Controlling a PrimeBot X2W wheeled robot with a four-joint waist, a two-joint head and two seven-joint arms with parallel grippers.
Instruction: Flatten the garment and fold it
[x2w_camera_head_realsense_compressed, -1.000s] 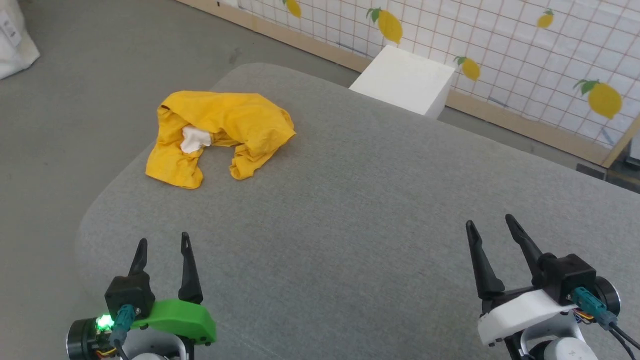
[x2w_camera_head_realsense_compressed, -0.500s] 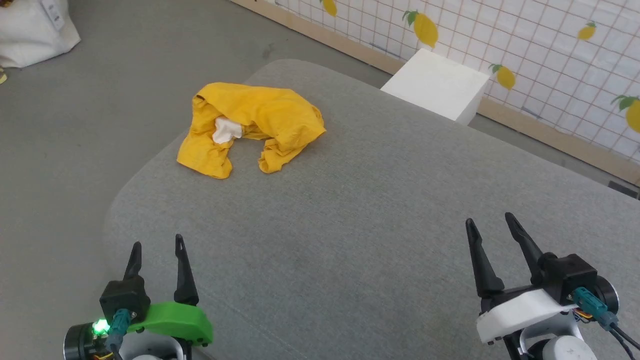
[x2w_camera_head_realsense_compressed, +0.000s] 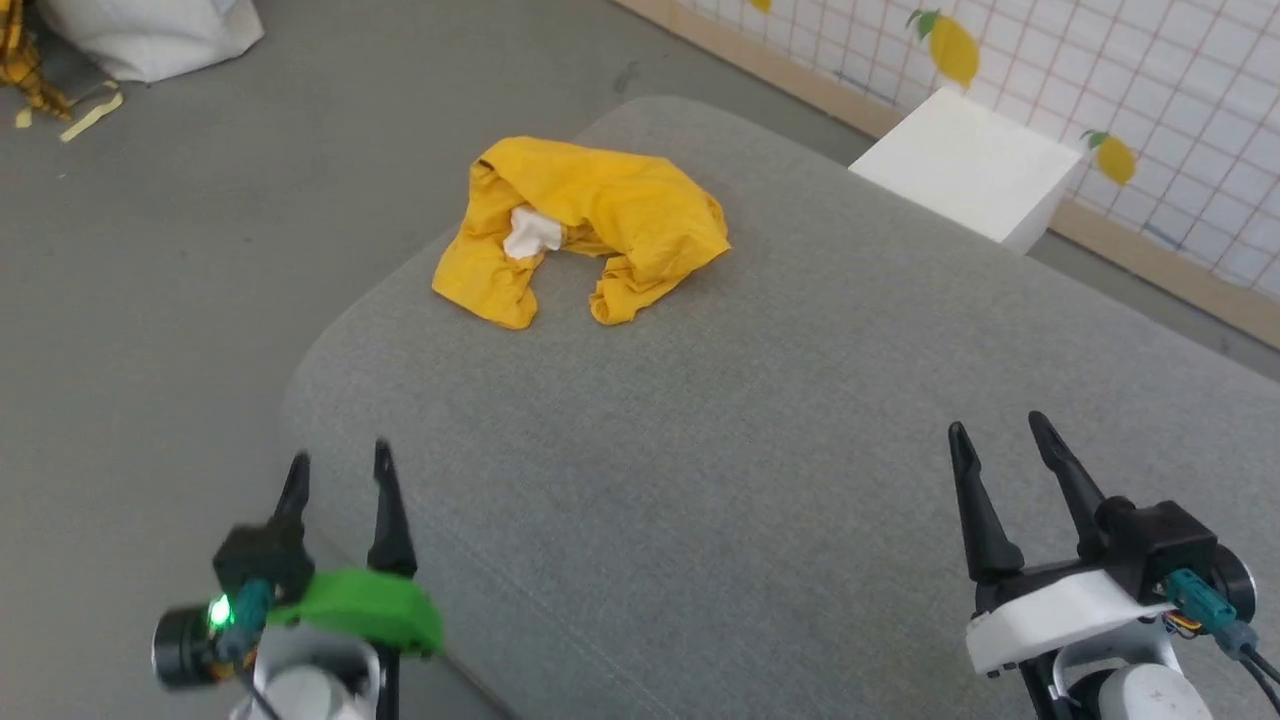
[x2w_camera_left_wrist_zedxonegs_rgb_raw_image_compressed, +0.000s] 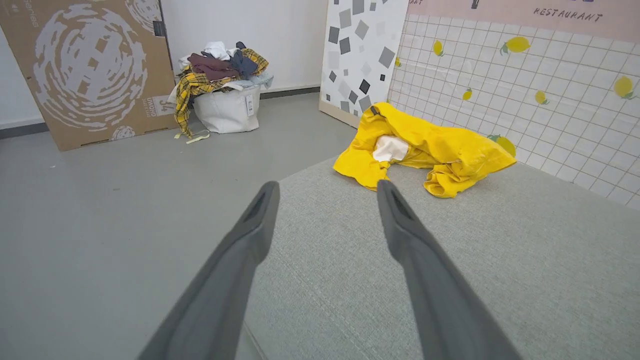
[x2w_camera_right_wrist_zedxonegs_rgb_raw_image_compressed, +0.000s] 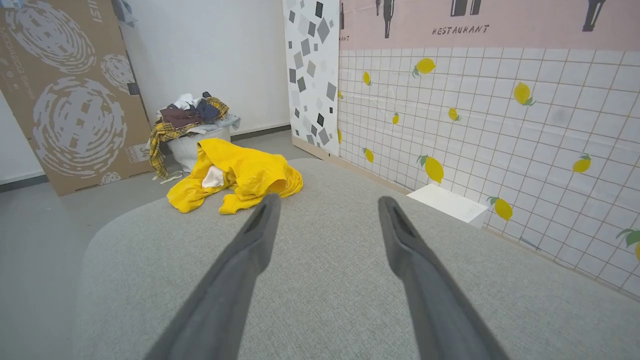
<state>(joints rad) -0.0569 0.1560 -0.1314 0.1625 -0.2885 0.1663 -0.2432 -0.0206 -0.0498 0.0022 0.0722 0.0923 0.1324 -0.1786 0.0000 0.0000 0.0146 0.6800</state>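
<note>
my left pincer (x2w_camera_head_realsense_compressed: 340, 455) and right pincer (x2w_camera_head_realsense_compressed: 997, 423) both hang with fingers spread apart, holding nothing, over the near edge of the grey cushion (x2w_camera_head_realsense_compressed: 700, 450). the crumpled yellow t-shirt (x2w_camera_head_realsense_compressed: 610, 205) lies at its far left corner, well apart from both.

Grey floor (x2w_camera_head_realsense_compressed: 150, 300); grey upholstered platform (x2w_camera_head_realsense_compressed: 750, 450). Lemon-print tiled wall (x2w_camera_right_wrist_zedxonegs_rgb_raw_image_compressed: 500, 125) ran alongside, white block (x2w_camera_head_realsense_compressed: 965, 165) at its foot. Cardboard box (x2w_camera_left_wrist_zedxonegs_rgb_raw_image_compressed: 85, 70) and heaped laundry bag (x2w_camera_left_wrist_zedxonegs_rgb_raw_image_compressed: 227, 110) stood beyond.

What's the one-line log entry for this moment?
stage: pre-grasp | garment: crumpled heap at far-left corner of grey cushion, untouched | left gripper: jaws open, empty | right gripper: jaws open, empty
</note>
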